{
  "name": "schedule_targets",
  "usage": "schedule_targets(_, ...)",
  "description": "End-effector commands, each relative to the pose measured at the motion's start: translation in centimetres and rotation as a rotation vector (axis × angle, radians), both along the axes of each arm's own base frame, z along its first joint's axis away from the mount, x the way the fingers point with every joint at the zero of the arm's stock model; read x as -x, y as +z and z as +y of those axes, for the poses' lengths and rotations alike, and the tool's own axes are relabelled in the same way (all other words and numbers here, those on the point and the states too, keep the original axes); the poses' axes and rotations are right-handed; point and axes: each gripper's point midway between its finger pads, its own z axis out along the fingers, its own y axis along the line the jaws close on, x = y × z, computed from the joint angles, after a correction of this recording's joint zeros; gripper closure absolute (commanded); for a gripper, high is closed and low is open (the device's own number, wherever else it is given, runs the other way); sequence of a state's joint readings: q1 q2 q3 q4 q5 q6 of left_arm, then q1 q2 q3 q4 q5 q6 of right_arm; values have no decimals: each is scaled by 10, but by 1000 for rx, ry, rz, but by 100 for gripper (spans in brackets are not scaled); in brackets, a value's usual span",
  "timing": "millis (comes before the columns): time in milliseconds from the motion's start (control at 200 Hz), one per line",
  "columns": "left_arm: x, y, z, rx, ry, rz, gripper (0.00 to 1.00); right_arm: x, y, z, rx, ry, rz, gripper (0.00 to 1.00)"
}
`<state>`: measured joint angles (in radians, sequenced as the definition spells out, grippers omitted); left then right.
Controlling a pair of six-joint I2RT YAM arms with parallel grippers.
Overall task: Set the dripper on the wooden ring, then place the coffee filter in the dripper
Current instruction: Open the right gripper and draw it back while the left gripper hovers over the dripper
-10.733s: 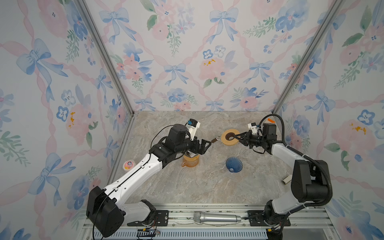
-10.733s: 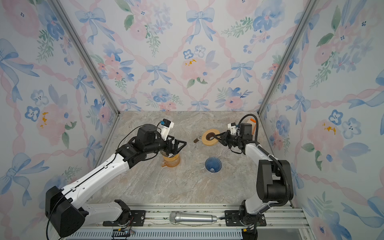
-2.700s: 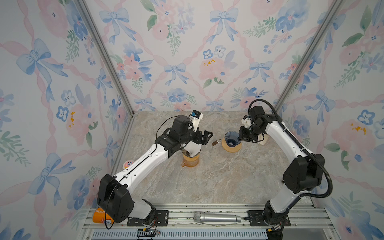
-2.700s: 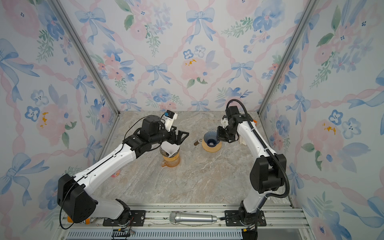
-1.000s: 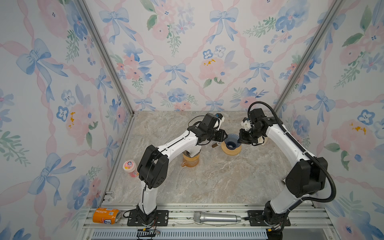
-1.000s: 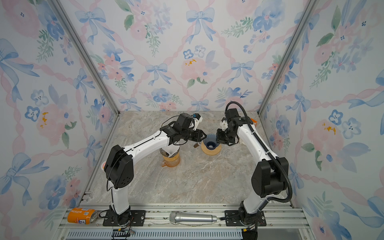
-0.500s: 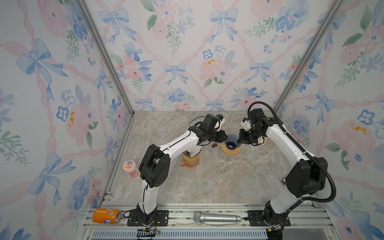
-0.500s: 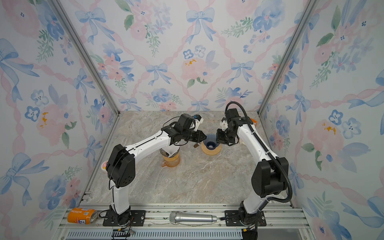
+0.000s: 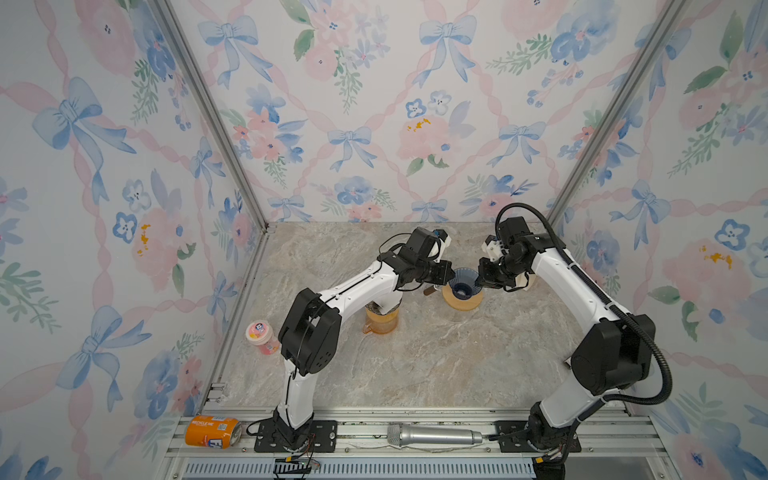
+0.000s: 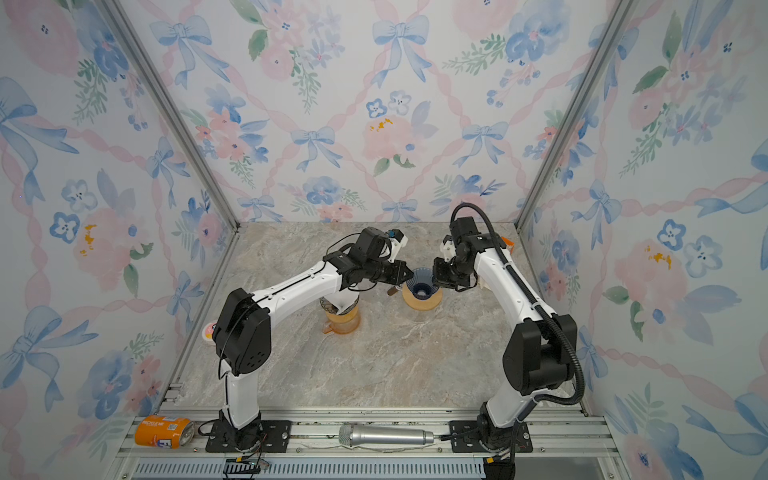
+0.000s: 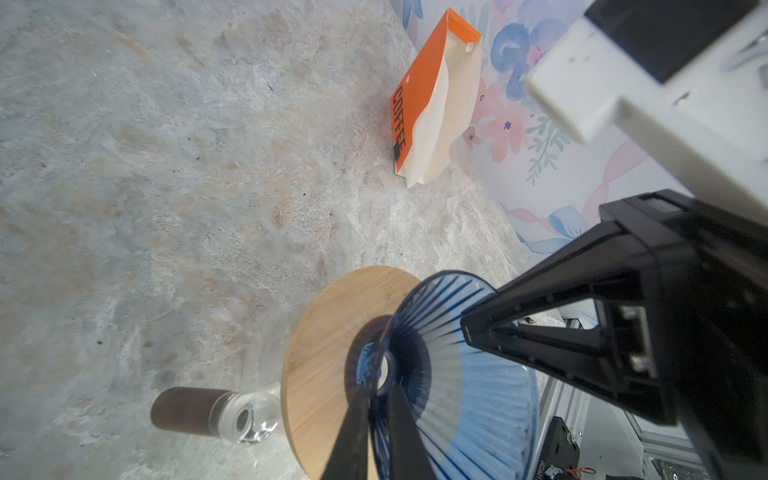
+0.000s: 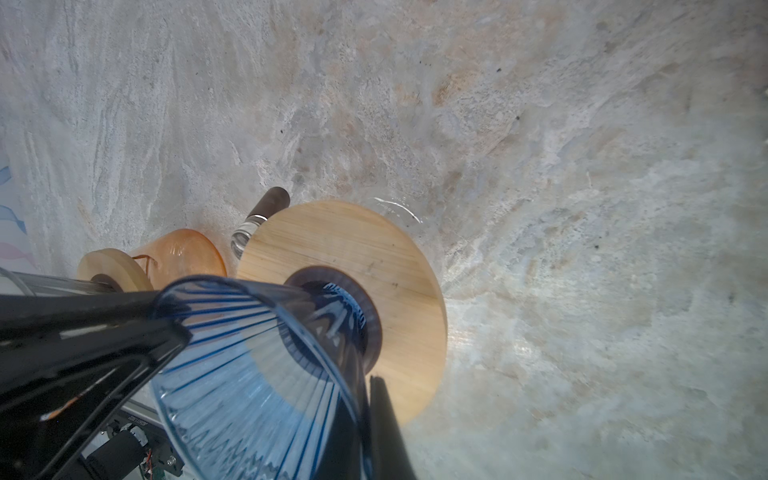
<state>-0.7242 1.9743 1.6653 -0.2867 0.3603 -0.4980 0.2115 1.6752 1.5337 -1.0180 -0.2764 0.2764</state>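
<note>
An orange drinks can [image 9: 212, 432] lies on its side on the front rail [image 9: 357, 432], and a pink tub [image 9: 259, 336] stands by the left wall. Both are well left of the left pincer [image 9: 446, 275] and nearer the arms' bases. Under that pincer's white forearm, an orange glass vessel [image 10: 341, 322] stands on the marble-look worktop [image 9: 415, 365]. The white coffee filter [image 10: 344, 302] appears to sit in its mouth, partly hidden by the arm. A silver microphone [image 9: 434, 435] lies on the rail, well in front of both pincers. The left pincer is clamped on the near rim of the blue ribbed dripper [image 9: 462, 278], its fingers [image 11: 353, 432] straddling the glass wall. The dripper sits upright in a round wooden collar [image 9: 461, 302] on a clear carafe [image 12: 390, 204], whose dark handle [image 9: 428, 291] pokes out beneath the left pincer. The right pincer [image 9: 478, 282] is clamped on the opposite rim, so the cone stands between the two. An orange coffee bag [image 11: 432, 104] stands against the wall, beyond and right of the right pincer.
</note>
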Motion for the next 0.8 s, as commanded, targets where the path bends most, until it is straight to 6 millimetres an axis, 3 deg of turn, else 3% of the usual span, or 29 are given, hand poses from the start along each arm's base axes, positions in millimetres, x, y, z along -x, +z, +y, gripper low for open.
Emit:
schedule_targets(0, 2, -14, -4, -16, -19, 29, 93, 17, -32, -8, 71, 4, 125, 100)
schedule_targets(645, 5, -37, 4, -46, -10, 77, 98, 20, -48, -11, 92, -10, 177, 100)
schedule_targets(795, 7, -37, 6, -48, -10, 80, 98, 18, -44, -9, 80, -11, 157, 100)
